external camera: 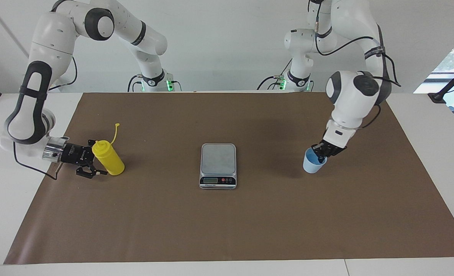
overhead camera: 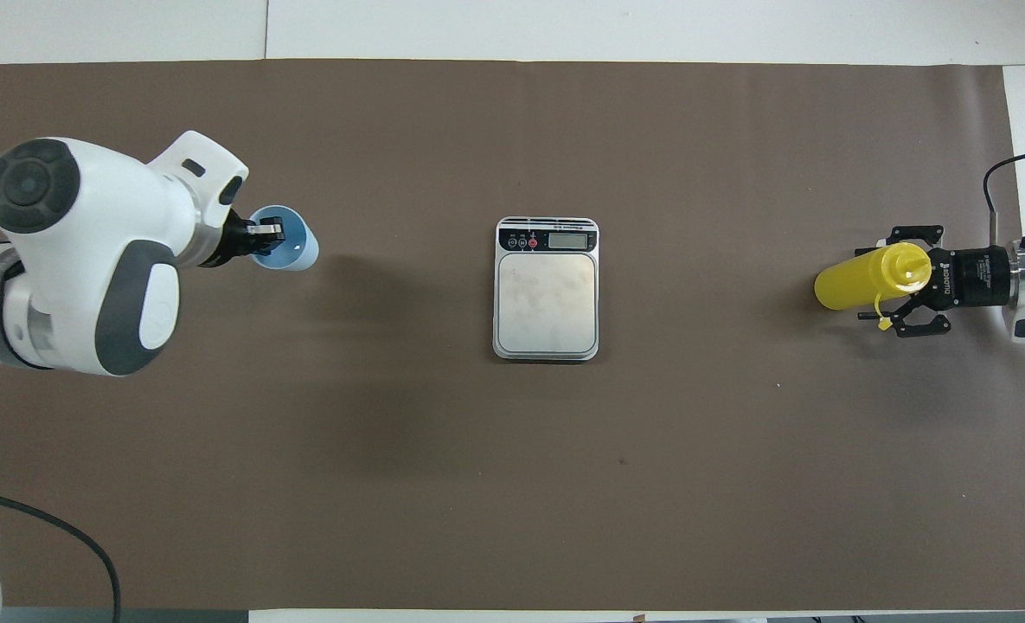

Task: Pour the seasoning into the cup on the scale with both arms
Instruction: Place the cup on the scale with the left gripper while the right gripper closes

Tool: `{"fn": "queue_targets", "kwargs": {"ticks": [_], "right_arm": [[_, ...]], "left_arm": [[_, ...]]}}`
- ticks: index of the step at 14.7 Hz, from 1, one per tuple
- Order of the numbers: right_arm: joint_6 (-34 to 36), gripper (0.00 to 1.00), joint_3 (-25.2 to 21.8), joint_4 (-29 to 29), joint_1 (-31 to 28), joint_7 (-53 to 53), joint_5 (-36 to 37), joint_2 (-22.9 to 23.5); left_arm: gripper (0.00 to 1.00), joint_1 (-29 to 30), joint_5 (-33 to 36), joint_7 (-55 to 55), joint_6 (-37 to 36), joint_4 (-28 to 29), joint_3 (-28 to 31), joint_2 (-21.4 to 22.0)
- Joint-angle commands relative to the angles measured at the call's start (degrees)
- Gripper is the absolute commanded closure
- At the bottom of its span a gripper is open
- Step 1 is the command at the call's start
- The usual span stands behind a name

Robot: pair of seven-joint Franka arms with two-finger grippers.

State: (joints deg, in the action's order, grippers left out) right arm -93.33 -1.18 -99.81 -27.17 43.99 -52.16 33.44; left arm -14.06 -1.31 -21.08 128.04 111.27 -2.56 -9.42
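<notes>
Early on: the left gripper (external camera: 320, 151), center right of the frame, has its fingers clenched on the cup's (external camera: 313, 161) rim, the right gripper's (external camera: 95, 159) fingers straddle the bottle (external camera: 108, 157) at left, grip uncertain, and the scale (external camera: 218, 165) at center waits bare.
</notes>
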Motion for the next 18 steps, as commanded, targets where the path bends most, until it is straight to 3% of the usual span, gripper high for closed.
{"fn": "queue_targets", "kwargs": {"ticks": [1, 7, 10, 11, 13, 15, 18], "right_arm": [[-1.2, 0.05, 0.2, -2.2, -0.1, -1.1, -1.7, -1.6], [0.6, 0.05, 0.1, -1.7, -0.3, 0.4, -1.6, -2.6], [0.5, 0.05, 0.1, -1.7, -0.2, 2.9, -1.6, -3.6], [0.5, 0.05, 0.1, -1.8, -0.2, 2.8, -1.6, -3.6], [0.5, 0.07, 0.1, -1.8, -0.2, 2.8, -1.6, -3.6], [0.4, 0.25, 0.1, -2.1, -0.2, 2.7, -1.6, -3.7], [0.3, 0.27, 0.2, -2.3, 0.5, 2.8, -2.0, -3.7]], "left_arm": [[1.0, -6.9, 0.7, -9.1, 0.5, -0.5, 1.1, -0.3], [1.0, -20.5, 4.7, -28.3, -2.4, -7.8, 1.0, -5.2], [1.0, -24.8, 4.8, -34.4, -5.8, -18.0, 1.1, -13.4], [1.0, -25.4, 5.1, -35.2, -5.9, -19.1, 1.1, -15.0], [1.0, -26.2, 6.1, -35.5, -5.3, -19.2, 1.0, -15.4], [1.0, -26.3, 6.3, -35.3, -3.5, -18.8, 0.8, -15.5], [1.0, -26.9, 5.7, -35.2, -2.9, -17.8, 0.7, -15.5]]}}
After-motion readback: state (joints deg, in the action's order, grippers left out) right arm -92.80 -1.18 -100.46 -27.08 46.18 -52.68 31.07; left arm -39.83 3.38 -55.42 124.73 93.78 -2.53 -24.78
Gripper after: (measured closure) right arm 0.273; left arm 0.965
